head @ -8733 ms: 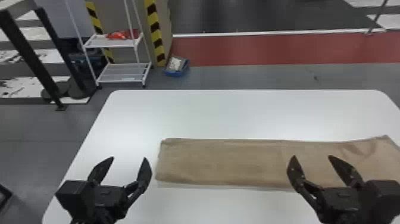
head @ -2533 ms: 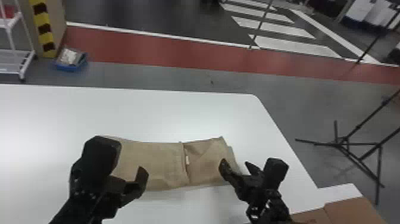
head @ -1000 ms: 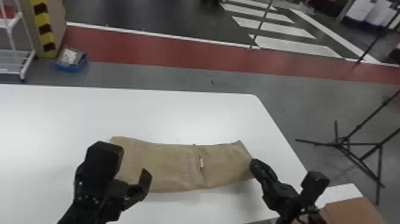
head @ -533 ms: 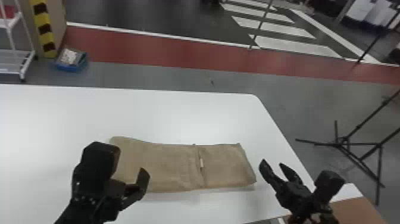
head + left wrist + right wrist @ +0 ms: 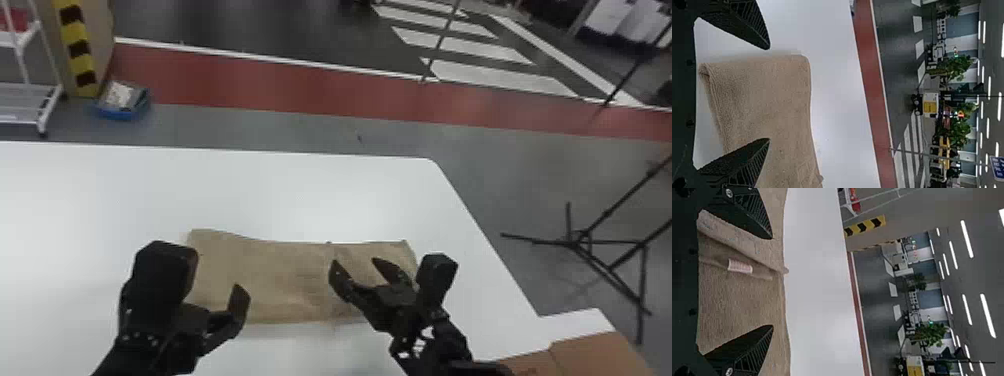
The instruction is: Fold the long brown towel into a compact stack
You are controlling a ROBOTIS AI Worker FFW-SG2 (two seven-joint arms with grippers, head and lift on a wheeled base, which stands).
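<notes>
Grey floor (image 5: 500, 165), white bench (image 5: 320, 195), part-folded towel (image 5: 285, 285): the inner edge is the worry

The brown towel lies on the bench as a long strip, seemingly folded already, with an edge crossing it near the middle. The left gripper (image 5: 769, 93) is by the towel's left end, its fingers apart and empty. The right gripper (image 5: 354, 261) is over the part right of centre, also empty with fingers spread. Beside the crossing edge sits a small pale label (image 5: 740, 266).

If the next fold starts from the left end, a shallow pinch could catch only the top layer and peel it off the one beneath. The raised inner edge might bunch under a fold laid over it, leaving the stack lumpy. Uneven lifting could skew the corners.
</notes>
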